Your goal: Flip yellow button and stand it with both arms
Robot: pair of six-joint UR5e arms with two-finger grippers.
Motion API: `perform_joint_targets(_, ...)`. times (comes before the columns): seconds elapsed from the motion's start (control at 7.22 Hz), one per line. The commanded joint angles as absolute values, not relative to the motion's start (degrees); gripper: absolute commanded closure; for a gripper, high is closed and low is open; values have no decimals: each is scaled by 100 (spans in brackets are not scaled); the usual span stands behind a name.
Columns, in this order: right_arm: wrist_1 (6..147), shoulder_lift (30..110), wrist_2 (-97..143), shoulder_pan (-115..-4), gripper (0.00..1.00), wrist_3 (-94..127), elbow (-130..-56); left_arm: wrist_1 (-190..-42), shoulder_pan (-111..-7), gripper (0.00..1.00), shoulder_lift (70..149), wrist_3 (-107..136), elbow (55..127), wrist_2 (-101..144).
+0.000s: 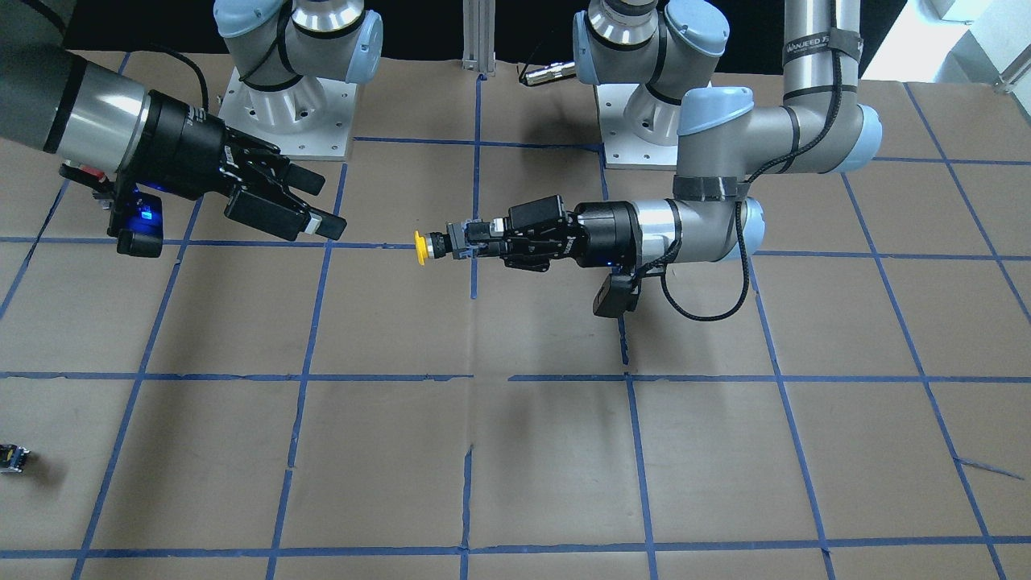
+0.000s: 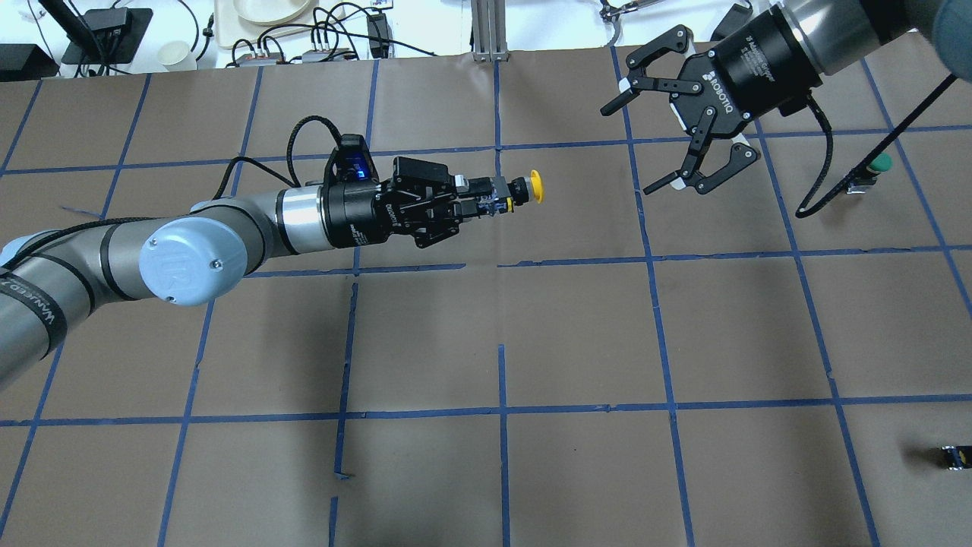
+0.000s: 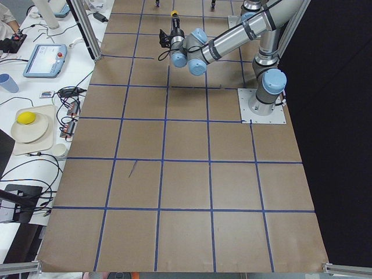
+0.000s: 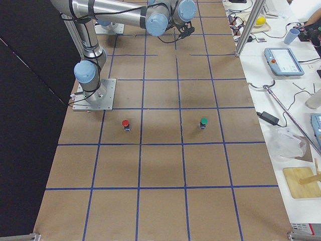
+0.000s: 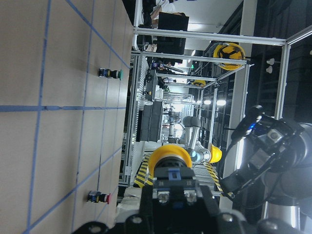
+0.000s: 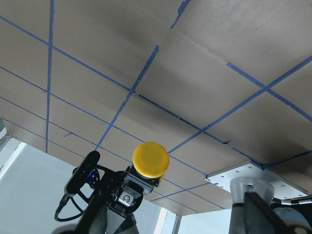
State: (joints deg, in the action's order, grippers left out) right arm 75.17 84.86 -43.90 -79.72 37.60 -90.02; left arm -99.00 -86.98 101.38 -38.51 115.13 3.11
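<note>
My left gripper [image 2: 486, 203] is shut on the dark body of the yellow button [image 2: 536, 186] and holds it level, well above the table, with the yellow cap pointing at my right gripper. In the front view the button [image 1: 421, 247] sticks out of the left gripper [image 1: 467, 242] toward that view's left. My right gripper [image 2: 626, 150] is open and empty, a short way from the cap and facing it; it also shows in the front view [image 1: 329, 205]. The right wrist view looks straight at the cap [image 6: 151, 158]. The left wrist view shows the cap [image 5: 169, 156] beyond the fingers.
A green-capped button [image 2: 879, 164] and a red-capped button [image 4: 125, 123] stand on the brown table on the right arm's side. The tiny dark part [image 2: 953, 456] at the top view's right edge is the red-capped button. Blue tape marks a grid on the table [image 2: 577, 334].
</note>
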Motion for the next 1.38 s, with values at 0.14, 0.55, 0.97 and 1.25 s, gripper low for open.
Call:
perform_joint_targets(0.14, 7488, 8429, -4263, -8024, 0, 4025, -9000, -9390, -9201, 100, 10107, -3841, 11504, 1087)
perform_joint_targets(0.55, 7392, 8472, -4122, -8086, 0, 4192, -9000, -8904, -9298, 100, 10169, -3858, 11522, 1116)
perform_joint_targets(0.97, 7330, 8438, -4105, -8156, 5, 4192, -9000, -8868, -9430, 100, 10160, -3858, 11514, 1229)
perform_joint_targets(1.25, 7339, 8402, -4122, -8156, 30, 4201, -9000, -8859, -9431, 100, 10178, -3841, 11514, 1397)
